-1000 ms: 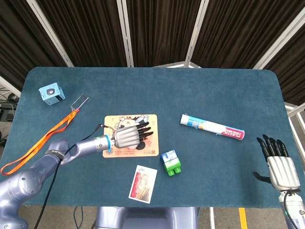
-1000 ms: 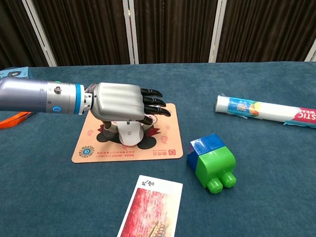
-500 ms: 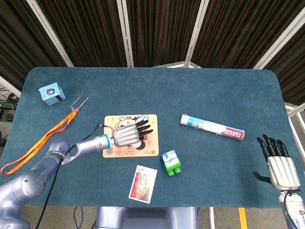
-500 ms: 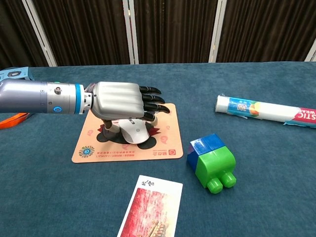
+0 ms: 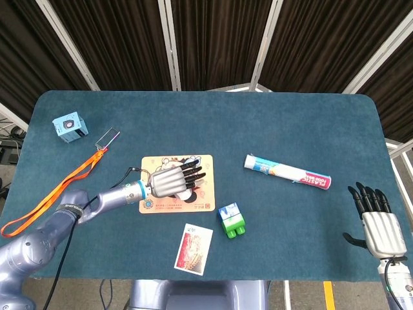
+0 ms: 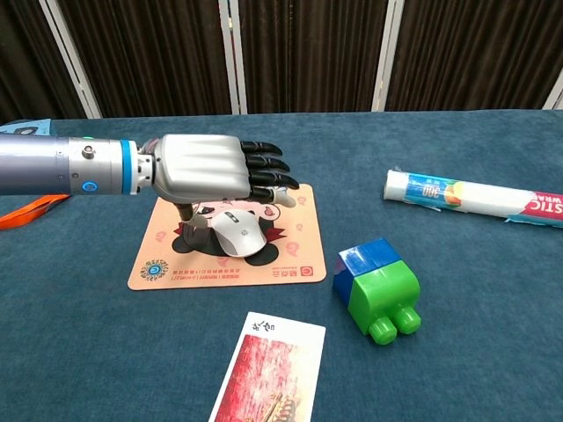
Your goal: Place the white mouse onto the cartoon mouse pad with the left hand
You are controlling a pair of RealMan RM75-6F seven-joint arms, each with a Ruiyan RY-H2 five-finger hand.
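White mouse [image 6: 238,235] lies on cartoon mouse pad [image 6: 290,265] — left hand [image 6: 204,170] above.

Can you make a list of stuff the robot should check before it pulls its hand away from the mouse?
1. White mouse lies on the cartoon mouse pad: ok, it sits flat near the pad's middle.
2. Left hand has let go: ok in the chest view, where the hand is above the mouse with a gap beneath; the head view hides the mouse.
3. Thumb free of the mouse: cannot tell, it reaches down just left of it.
4. Pad flat on the table: ok, no lifted corner shows.
5. Way back to the left: ok, only the orange lanyard and a blue box lie further out.
6. Right hand out of the way: ok, open at the table's far right edge.
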